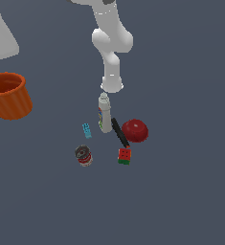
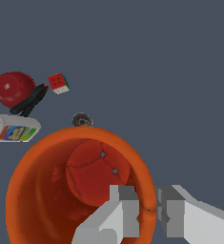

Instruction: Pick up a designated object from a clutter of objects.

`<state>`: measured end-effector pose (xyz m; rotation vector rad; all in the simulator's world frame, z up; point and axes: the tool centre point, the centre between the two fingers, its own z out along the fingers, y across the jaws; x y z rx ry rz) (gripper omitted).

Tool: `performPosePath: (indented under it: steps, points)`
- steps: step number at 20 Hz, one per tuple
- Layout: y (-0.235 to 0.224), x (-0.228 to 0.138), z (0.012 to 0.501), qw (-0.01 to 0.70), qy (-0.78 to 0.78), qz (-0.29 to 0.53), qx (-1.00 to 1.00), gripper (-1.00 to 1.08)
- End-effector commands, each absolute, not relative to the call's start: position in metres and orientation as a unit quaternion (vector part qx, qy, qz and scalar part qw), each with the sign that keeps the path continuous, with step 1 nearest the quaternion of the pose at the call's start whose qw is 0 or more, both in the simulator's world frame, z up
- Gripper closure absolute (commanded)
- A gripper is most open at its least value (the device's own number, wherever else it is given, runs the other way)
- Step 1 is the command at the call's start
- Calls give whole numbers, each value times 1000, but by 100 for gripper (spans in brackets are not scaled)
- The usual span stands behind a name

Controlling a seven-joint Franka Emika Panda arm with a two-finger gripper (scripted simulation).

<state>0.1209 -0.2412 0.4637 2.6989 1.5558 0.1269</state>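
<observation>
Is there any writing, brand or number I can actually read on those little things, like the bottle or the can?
None can be read.
White bottle: a colourful label, blurred to patches of colour in both views.
Dark can: markings on top and side, too small to read.
Nothing else shows any marking that looks like text.

The exterior view looks down from high up and far off, facing the robot's base, with the small things tiny on the floor. The wrist view sits very close, looking down into the orange cup (image 2: 80,190). Both views share the red bowl (image 1: 135,130), white bottle (image 1: 104,114) and cube (image 1: 124,156).
</observation>
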Motion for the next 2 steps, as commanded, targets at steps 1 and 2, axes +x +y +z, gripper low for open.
performPosePath:
  steps: [1,2]
  points:
    - [-241,121,466,13,499,41,865,108]
    - [-241,121,466,13,499,41,865,108]
